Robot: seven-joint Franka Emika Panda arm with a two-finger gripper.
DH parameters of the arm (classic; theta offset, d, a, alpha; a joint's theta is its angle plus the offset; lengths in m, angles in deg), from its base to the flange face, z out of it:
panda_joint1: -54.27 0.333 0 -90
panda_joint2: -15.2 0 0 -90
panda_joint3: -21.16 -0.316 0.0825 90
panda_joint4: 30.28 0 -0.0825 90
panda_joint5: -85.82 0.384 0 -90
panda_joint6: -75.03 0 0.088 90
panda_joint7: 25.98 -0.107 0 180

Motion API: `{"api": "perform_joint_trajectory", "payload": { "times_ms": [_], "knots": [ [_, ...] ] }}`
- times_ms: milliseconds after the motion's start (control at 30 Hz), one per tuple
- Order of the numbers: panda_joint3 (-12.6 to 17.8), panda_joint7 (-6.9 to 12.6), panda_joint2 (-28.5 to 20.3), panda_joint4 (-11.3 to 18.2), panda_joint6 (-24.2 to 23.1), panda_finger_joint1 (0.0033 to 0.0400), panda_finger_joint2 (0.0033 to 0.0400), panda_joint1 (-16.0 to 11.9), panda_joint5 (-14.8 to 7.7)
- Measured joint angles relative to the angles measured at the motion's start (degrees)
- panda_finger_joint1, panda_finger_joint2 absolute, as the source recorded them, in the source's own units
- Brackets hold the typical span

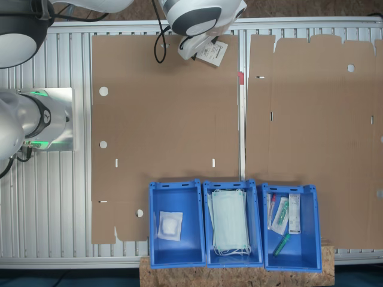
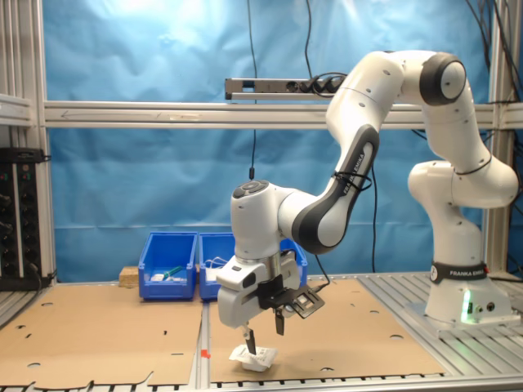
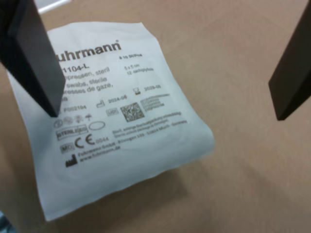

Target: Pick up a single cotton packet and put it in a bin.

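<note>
Lying on the cardboard under the gripper (image 3: 160, 68), whose jaws stand apart with one over its edge and the other well clear, the packet (image 3: 121, 131) looks light, thick in the middle, soft and probably slick, so pinch it across a puffed-up edge.
</note>
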State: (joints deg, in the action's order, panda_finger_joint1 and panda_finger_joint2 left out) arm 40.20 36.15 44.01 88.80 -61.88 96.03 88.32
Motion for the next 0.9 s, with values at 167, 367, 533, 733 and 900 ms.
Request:
{"api": "perform_joint_trajectory", "payload": {
  "times_ms": [167,367,533,733,900],
  "knots": [
    [0.03,0.64,0.0,-0.11,0.0,0.04,0.04,-0.41,0.0],
    [0.1,1.0,0.04,-1.09,0.0,0.04,0.04,-0.7,0.0],
    [0.11,1.5,0.06,-2.46,0.0,0.04,0.04,-0.79,0.0],
    [0.1,1.76,0.08,-4.13,0.0,0.04,0.04,-0.79,0.0],
    [0.04,1.85,0.13,-5.06,0.0,0.04,0.04,-0.79,0.0]
  ]
}}
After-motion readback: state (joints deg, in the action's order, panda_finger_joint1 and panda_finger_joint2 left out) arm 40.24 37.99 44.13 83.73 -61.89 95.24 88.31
